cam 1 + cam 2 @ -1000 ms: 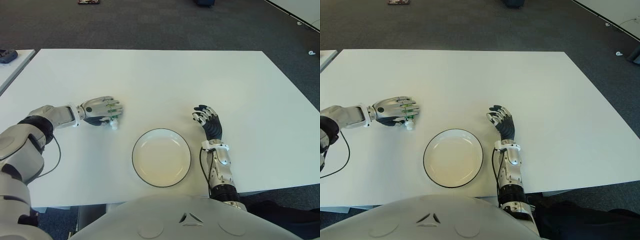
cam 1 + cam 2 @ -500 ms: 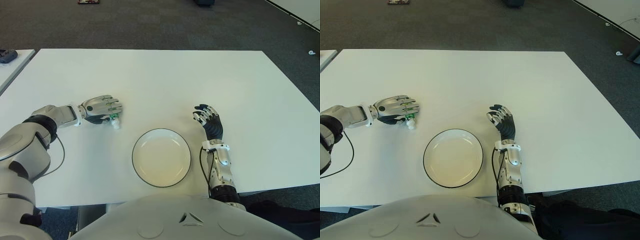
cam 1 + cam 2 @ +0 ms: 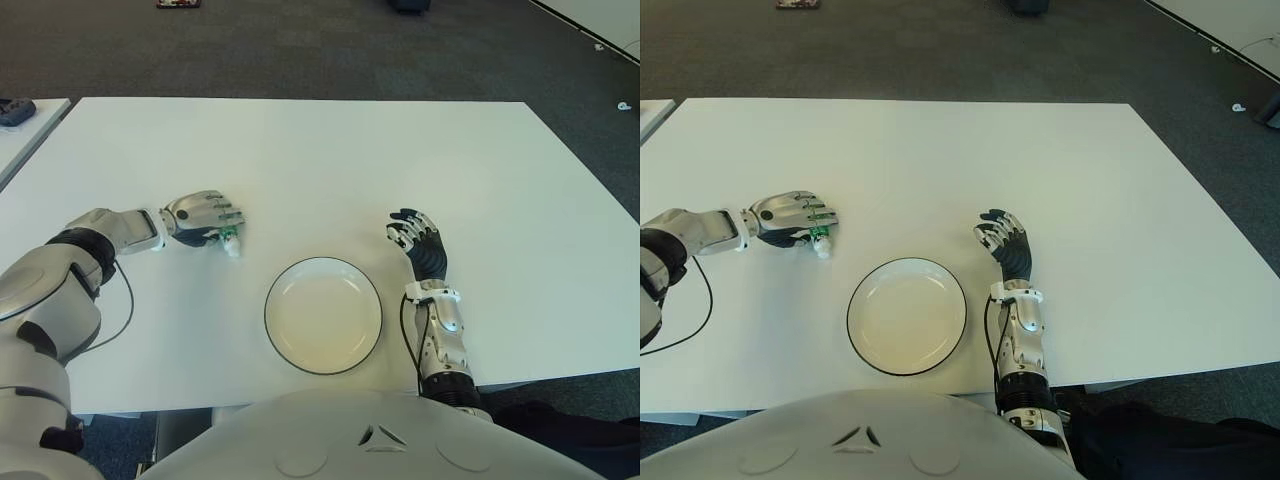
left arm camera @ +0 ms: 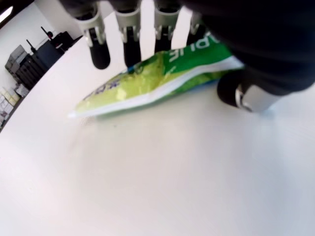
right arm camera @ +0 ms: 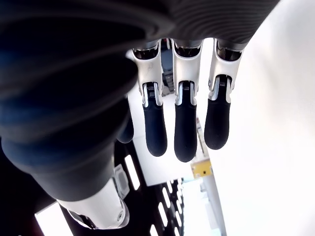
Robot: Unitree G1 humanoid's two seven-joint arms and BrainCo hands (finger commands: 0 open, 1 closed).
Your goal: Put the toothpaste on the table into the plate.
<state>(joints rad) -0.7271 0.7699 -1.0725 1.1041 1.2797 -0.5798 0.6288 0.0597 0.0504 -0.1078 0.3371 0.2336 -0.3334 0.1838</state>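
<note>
My left hand (image 3: pixel 203 217) shows in the left middle of the left eye view, palm down over the green and white soft toothpaste tube (image 4: pixel 162 76). In the left wrist view the tube lies flat on the white rectangular table (image 3: pixel 330 160), with its flat crimped end pointing away from my palm. My fingers (image 4: pixel 133 46) come down on the far side of the tube and my thumb (image 4: pixel 246 93) stands at the near side, close to its edge. So the fingers are still mostly open around the tube, but I cannot tell if they already press it firmly; the tube is not lifted. In the left eye view only the small white cap end (image 3: pixel 232 250) comes out from under my hand, on the side toward the plate.

The round white plate with a thin dark rim (image 3: pixel 272 340) stands in the lower middle of the left eye view, near the front edge of the table. It has nothing in it. It is apart from the tube, lower and to the right of my left hand.

My right hand (image 3: pixel 418 240) shows just right of the plate, with the forearm going down toward the lower edge of the frame. Its dark fingers (image 5: pixel 185 128) are loosely stretched, with gaps between them, and they hold nothing.
</note>
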